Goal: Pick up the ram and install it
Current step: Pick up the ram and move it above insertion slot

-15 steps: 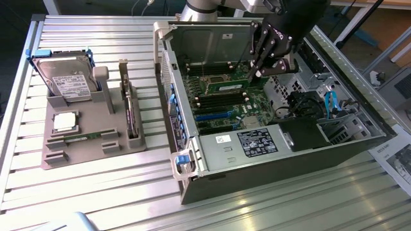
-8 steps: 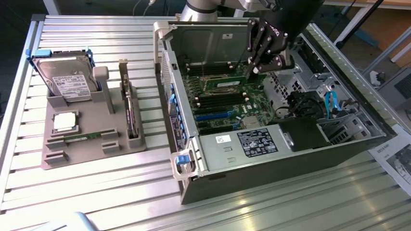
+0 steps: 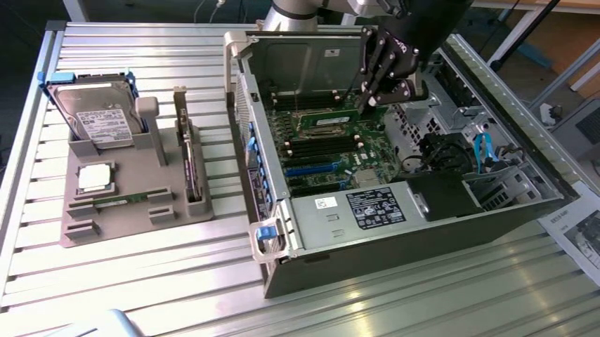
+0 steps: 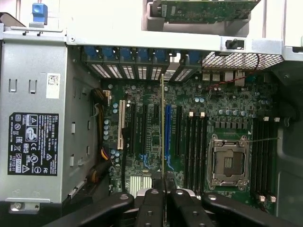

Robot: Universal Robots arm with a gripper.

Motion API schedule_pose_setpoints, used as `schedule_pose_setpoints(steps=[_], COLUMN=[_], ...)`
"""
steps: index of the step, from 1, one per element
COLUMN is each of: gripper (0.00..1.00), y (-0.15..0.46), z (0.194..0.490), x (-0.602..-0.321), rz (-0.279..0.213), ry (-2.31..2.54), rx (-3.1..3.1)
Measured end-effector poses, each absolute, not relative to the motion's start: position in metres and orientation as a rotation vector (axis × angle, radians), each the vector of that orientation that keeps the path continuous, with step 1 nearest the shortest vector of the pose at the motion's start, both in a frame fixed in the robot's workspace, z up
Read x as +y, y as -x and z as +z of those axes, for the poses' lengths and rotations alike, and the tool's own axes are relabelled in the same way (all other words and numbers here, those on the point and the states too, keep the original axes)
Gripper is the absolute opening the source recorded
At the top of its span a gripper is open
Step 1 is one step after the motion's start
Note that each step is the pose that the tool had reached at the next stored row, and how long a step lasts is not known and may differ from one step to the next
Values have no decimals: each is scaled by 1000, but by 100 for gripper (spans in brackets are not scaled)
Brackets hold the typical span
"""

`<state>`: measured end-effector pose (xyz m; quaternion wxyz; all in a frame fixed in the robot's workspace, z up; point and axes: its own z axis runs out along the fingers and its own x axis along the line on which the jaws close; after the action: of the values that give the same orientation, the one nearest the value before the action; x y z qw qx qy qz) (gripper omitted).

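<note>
The gripper (image 4: 163,201) is clenched on the ram (image 4: 163,132), holding it edge-on above the motherboard (image 4: 227,118) inside the open computer case (image 3: 394,253). The case rests on a ribbed metal table (image 3: 140,281), beside a grey parts tray (image 3: 122,219).

Gripper (image 4: 163,193) matte black; jointed linkage fingers (image 4: 152,204), round pivot pins, small white marking. Arm (image 3: 286,12) silver-grey tube.

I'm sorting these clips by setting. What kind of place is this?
Probably a robotics lab or test bench for computer assembly: an open PC case lies on a slatted metal table, a grey parts fixture holds a hard drive, and the gripper grips the ram.
</note>
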<state>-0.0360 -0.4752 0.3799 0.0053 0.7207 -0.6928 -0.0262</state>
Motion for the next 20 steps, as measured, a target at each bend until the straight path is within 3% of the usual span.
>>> schedule_pose_setpoints(steps=[20], gripper=[12], y=[37], z=[379], x=[-475], rz=[-78], ry=[-2277], rx=[-2183])
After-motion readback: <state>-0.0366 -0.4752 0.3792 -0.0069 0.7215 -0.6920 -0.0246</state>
